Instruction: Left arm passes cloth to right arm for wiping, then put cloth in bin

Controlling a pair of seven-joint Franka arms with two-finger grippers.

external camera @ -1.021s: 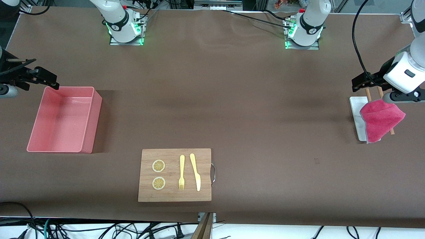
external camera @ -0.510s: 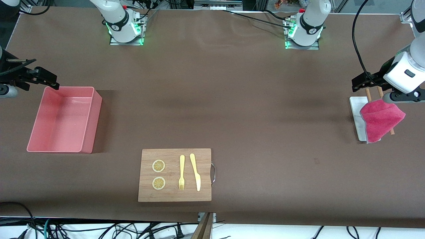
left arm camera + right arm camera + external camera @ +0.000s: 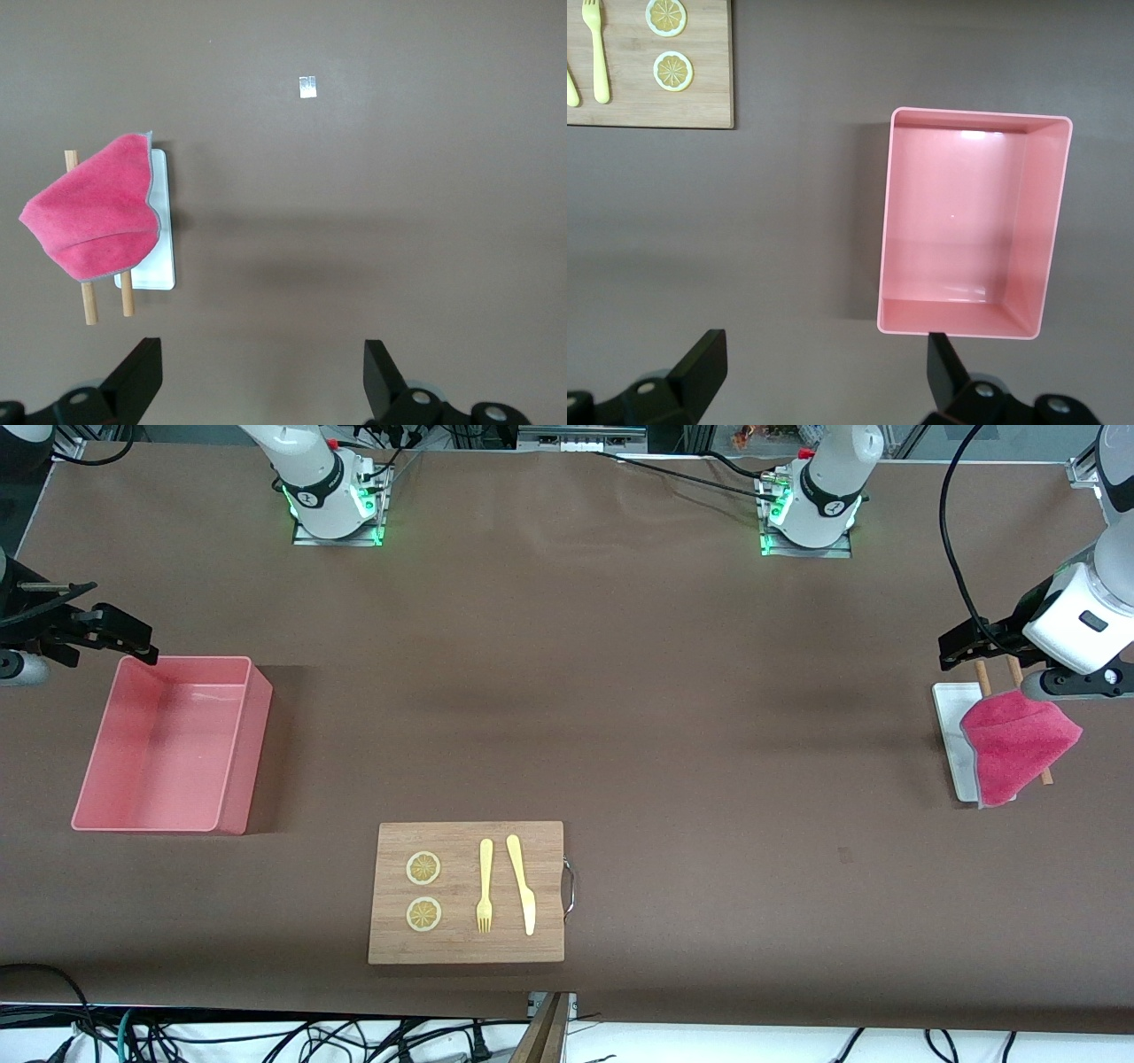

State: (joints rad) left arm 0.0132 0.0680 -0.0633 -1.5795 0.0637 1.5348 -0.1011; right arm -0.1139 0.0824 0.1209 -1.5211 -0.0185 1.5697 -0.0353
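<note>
On white tray (image 3: pixel 950 731): cloth (image 3: pixel 1019 746); left gripper (image 3: pixel 261 376) above, right gripper (image 3: pixel 819 372) by bin (image 3: pixel 173 744), both agape

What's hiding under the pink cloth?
Under the cloth lie two wooden sticks, their ends poking out, and a flat white tray. The cloth covers the sticks' middles and part of the tray, so anything else beneath it is hidden.
</note>
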